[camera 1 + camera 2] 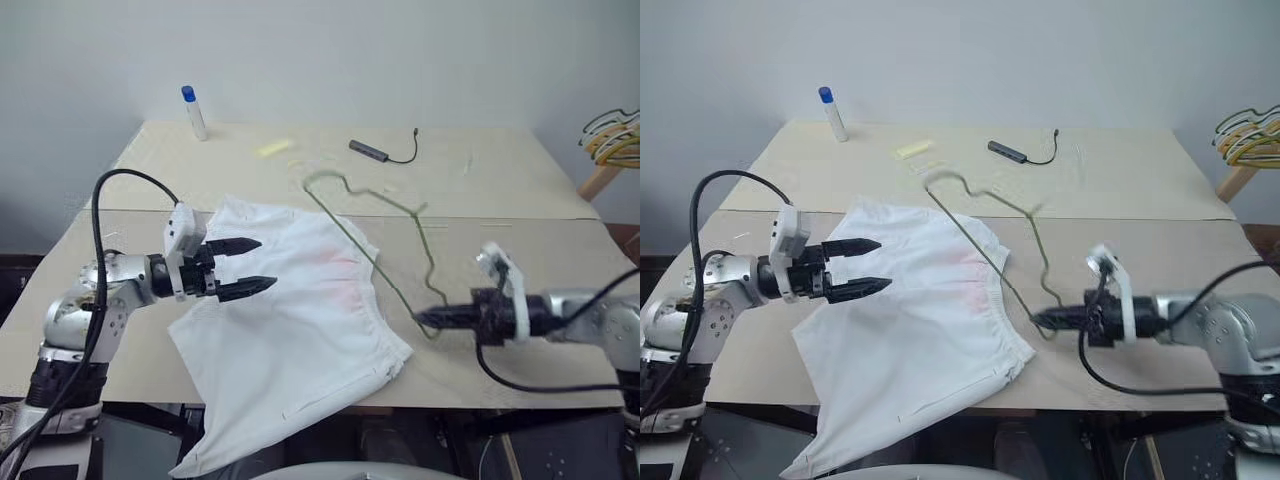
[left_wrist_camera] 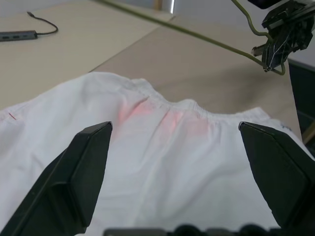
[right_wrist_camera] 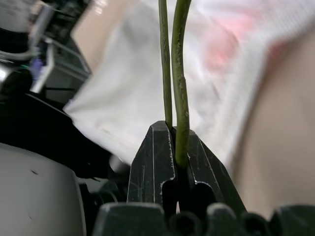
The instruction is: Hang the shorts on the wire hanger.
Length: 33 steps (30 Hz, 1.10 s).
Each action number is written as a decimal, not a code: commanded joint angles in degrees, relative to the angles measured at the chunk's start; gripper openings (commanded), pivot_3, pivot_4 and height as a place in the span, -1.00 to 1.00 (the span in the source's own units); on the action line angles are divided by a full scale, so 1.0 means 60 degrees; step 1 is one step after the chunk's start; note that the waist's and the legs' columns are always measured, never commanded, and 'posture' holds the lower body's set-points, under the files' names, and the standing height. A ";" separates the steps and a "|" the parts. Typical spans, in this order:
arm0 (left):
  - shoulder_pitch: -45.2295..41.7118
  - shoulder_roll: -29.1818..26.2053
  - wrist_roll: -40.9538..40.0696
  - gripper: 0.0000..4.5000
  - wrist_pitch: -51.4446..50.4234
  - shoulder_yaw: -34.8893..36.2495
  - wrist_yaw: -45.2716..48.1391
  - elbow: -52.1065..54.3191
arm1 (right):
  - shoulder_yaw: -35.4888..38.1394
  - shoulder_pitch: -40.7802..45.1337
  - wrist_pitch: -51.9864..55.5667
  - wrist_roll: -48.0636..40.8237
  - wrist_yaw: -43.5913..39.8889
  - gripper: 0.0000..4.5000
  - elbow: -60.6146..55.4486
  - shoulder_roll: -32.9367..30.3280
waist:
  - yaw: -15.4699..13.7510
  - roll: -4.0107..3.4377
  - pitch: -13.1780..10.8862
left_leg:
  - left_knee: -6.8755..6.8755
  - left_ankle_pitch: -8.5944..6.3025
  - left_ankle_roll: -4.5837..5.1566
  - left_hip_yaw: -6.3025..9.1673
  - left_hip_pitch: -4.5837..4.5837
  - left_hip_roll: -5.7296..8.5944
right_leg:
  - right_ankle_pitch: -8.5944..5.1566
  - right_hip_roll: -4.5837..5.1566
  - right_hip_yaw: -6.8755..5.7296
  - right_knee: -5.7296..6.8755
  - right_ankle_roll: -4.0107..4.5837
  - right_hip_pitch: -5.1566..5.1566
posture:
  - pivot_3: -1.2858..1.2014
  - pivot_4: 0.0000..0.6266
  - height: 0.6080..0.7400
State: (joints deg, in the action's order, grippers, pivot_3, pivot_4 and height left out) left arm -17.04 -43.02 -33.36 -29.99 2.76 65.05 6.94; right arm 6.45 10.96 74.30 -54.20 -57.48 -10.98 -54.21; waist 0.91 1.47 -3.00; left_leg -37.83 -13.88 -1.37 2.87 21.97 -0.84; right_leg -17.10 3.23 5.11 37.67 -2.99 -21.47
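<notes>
One tool (image 1: pixel 428 318) pinching wire hanger (image 1: pixel 372 255), beside shorts (image 1: pixel 290 330)

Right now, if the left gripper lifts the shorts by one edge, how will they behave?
The shorts would probably sag limply: the cloth already droops over the table edge. They look light. The open left gripper would likely bunch the fabric.

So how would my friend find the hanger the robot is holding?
Look at the tan table, just right of the white shorts. The wire hanger is in the air there, one corner pinched in the right gripper. It is a single thin olive-green one, unlike the yellowish bunch of hangers beyond the table.
</notes>
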 commanded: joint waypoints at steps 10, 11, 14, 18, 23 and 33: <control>-0.0162 -0.0160 0.0313 0.99 0.0187 -0.0136 0.0306 0.0348 | -0.1881 0.0475 0.0817 0.0846 -0.2941 -1.00 0.3788 -0.2145 | 0.0225 0.0003 -0.0003 | 0.0000 0.0000 0.0001 -0.0010 -0.0018 -0.0006 | -0.0007 -0.0006 0.0011 -0.0009 -0.0024 0.0017 | 0.03 -1.00 1.00; -0.0211 -0.0142 0.0304 0.99 0.0155 -0.0103 0.0263 0.0333 | -0.1953 0.0525 0.0744 0.0964 -0.3045 -1.00 0.3916 -0.2186 | 0.0225 0.0003 -0.0003 | 0.0000 0.0000 0.0001 -0.0013 -0.0017 -0.0003 | -0.0010 -0.0002 0.0012 -0.0011 -0.0031 0.0018 | 0.03 -1.00 1.00; -0.0282 -0.0085 0.0280 0.99 0.0106 -0.0081 0.0179 0.0353 | -0.2050 0.0578 0.0633 0.1224 -0.3188 -1.00 0.4140 -0.2179 | 0.0232 0.0003 -0.0003 | -0.0001 0.0000 0.0000 -0.0011 -0.0018 -0.0003 | -0.0020 -0.0001 0.0012 -0.0011 -0.0051 0.0018 | 0.03 -1.00 1.00; -0.0231 -0.0071 0.0283 0.99 0.0205 -0.0135 0.0263 0.0416 | -0.2004 0.0393 0.0513 0.1343 -0.3410 -1.00 0.4062 -0.2156 | 0.0233 0.0002 -0.0003 | -0.0001 0.0000 0.0000 -0.0008 -0.0020 -0.0004 | -0.0020 -0.0004 0.0011 -0.0006 -0.0051 0.0017 | 0.03 -1.00 1.00; -0.0329 0.0038 0.0331 0.99 0.0212 -0.0269 0.0268 0.0329 | -0.1850 0.0124 0.0535 0.1199 -0.3619 -1.00 0.3552 -0.2153 | 0.0232 0.0002 -0.0003 | -0.0001 0.0000 0.0000 -0.0008 -0.0019 -0.0004 | -0.0020 -0.0002 0.0010 -0.0007 -0.0051 0.0019 | 0.02 -1.00 1.00; -0.0506 0.0122 0.0399 0.99 0.0206 -0.0373 0.0329 0.0202 | -0.1528 -0.0489 0.0428 0.0956 -0.3766 -1.00 0.2671 -0.2208 | 0.0239 0.0002 -0.0002 | -0.0002 0.0000 0.0000 -0.0007 -0.0019 -0.0003 | -0.0019 -0.0002 0.0010 -0.0006 -0.0050 0.0019 | 0.01 -1.00 1.00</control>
State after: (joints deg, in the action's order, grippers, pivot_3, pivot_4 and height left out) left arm -18.67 -42.38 -31.13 -29.95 0.36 66.84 7.96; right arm -5.56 8.08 77.84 -46.47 -77.66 7.11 -65.99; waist 2.34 1.48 -3.01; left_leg -37.84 -13.88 -1.36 2.83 21.85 -0.86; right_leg -17.21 3.21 5.17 37.64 -3.30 -21.35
